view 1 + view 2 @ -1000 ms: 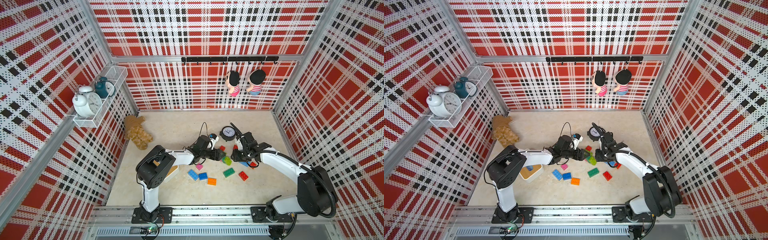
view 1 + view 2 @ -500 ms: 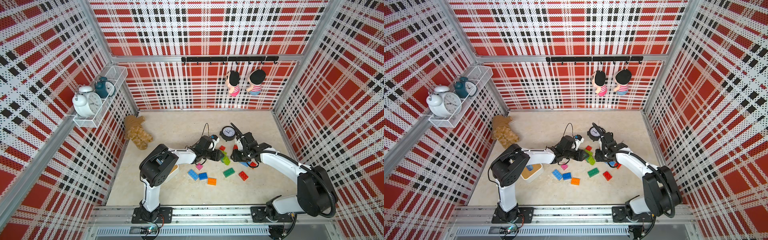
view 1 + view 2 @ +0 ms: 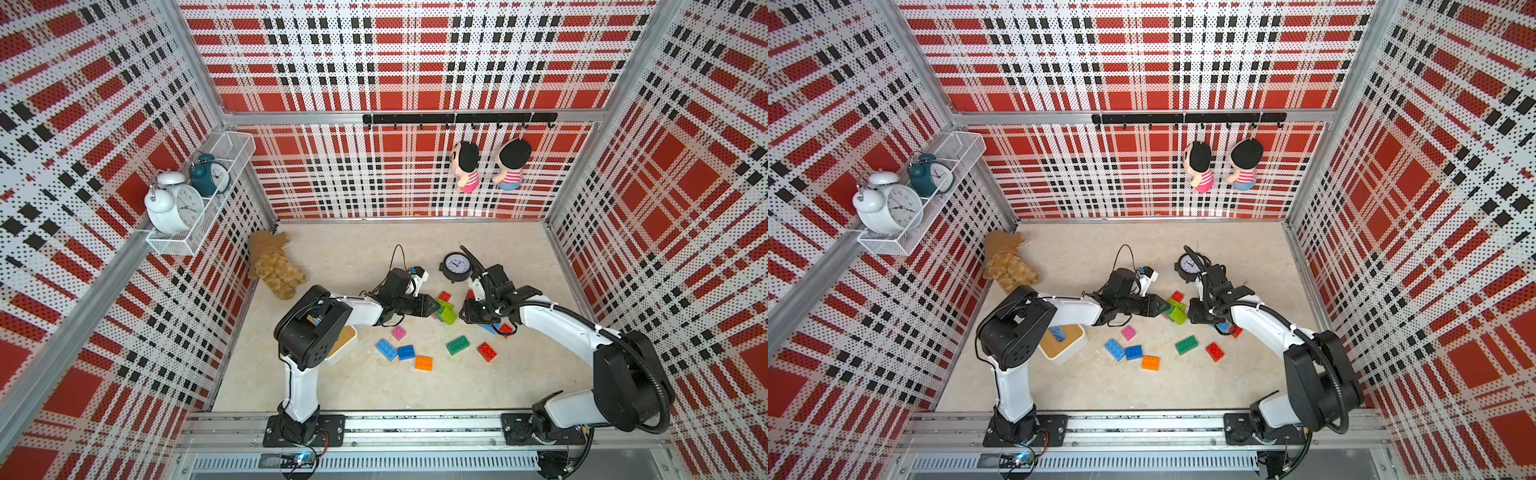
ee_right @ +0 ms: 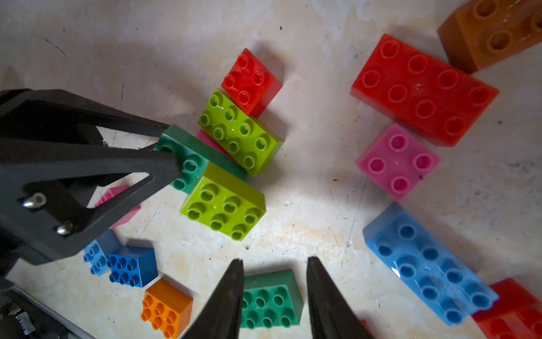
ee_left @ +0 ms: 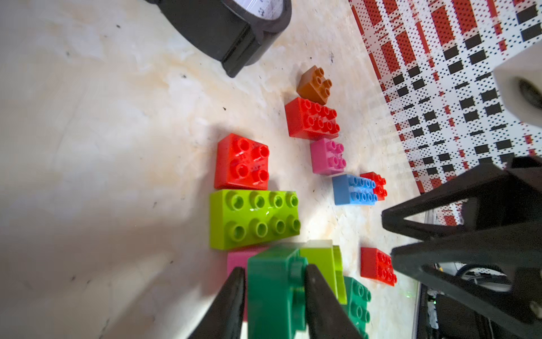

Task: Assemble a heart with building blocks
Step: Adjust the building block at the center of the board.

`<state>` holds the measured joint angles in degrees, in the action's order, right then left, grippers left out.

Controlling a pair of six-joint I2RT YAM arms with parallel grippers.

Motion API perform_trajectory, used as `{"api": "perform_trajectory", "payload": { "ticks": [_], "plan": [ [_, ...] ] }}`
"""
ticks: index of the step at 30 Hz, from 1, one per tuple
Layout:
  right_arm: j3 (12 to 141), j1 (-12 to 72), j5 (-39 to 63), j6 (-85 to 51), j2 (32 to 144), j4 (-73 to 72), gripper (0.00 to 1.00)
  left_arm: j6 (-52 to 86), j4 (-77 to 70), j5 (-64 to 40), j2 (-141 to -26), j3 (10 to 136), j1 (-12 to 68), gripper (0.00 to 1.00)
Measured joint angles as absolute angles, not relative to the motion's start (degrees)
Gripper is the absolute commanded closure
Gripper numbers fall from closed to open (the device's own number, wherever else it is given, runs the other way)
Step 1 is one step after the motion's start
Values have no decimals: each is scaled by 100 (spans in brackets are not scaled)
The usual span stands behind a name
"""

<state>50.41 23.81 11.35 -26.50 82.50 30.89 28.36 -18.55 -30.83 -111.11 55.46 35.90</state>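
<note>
Grasps a dark green rectangular plastic brick in the clenched left gripper, which points toward three o'clock near the middle of the cream marbled tabletop. Shows, at six o'clock of that claw in both top views, a small pink square brick, a mid-blue rectangular brick touching a darker blue square brick, and an orange square brick just beside them. Carries a short lime green brick touching the held brick's free end. Has a longer lime green eight-stud brick just beside at one o'clock, with a red four-stud square brick against it at twelve o'clock. Poses the right gripper at three o'clock of the lime pair, fingers slightly parted, grasping nothing. Shows, at three o'clock of the lime pair in the right wrist view, a long red brick, a second pink square brick and a long light blue brick, close together.
</note>
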Motion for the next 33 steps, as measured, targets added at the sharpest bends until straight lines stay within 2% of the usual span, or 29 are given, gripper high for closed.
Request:
{"api": "perform_trajectory", "payload": {
  "ticks": [9,17,22,27,30,33],
  "plan": [
    [5089,2381,1253,-2650,8460,3026,61,3089,-2268,-3457,-11111,5199,3242,58],
    [5181,2381,1293,-2648,8562,3015,61,3181,-2401,-3575,-11111,5168,3157,48],
    [5196,2381,1223,-2641,8562,3039,61,3205,-2440,-3542,-11111,5144,3140,37],
    [5190,2383,926,-2617,8447,3334,60,3203,-2445,-3004,-10774,4744,3061,29],
    [5098,2386,744,-2626,8171,3597,59,3192,-2397,-2484,-10191,4416,3013,27],
    [4930,2388,607,-2679,7802,3920,54,3083,-2305,-1841,-9452,4239,3074,24]
  ]
}}
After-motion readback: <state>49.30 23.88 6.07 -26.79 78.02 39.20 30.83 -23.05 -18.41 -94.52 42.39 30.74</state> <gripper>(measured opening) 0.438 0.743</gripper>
